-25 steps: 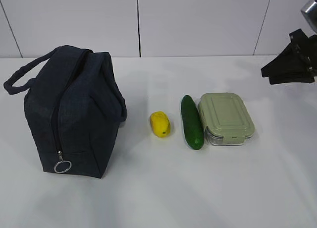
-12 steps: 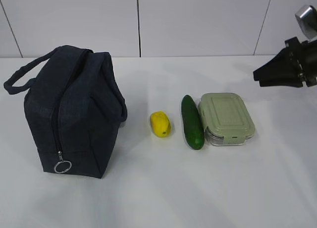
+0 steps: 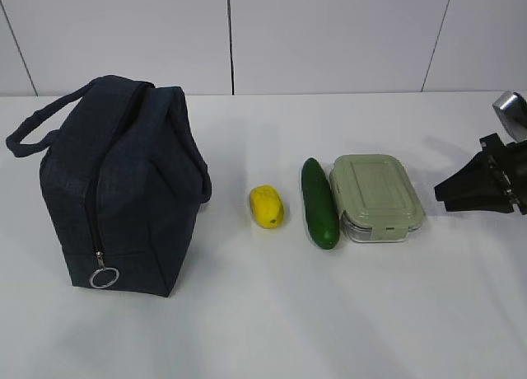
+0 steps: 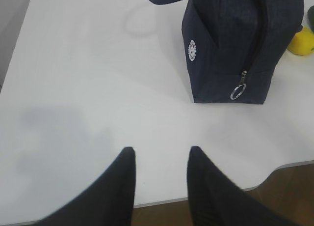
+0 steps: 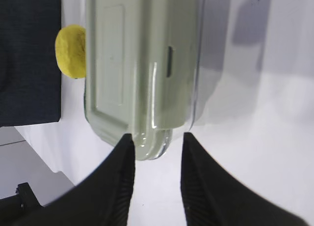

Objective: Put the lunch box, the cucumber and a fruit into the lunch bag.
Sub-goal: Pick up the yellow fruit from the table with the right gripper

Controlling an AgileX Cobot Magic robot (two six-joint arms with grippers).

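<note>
The navy lunch bag stands zipped on the left of the table, ring pull low at its front. To its right lie the yellow fruit, the dark green cucumber and the sage-lidded lunch box. My right gripper hangs open just right of the lunch box. In the right wrist view its tips point at the box's near end, apart from it. My left gripper is open over bare table in front of the bag.
A white wall runs behind the table. In the left wrist view the table's front edge lies just under the fingers, with wooden floor below. The fruit shows beyond the box in the right wrist view.
The right gripper has dropped from high at the right edge to table height beside the lunch box. Nothing on the table has moved.
</note>
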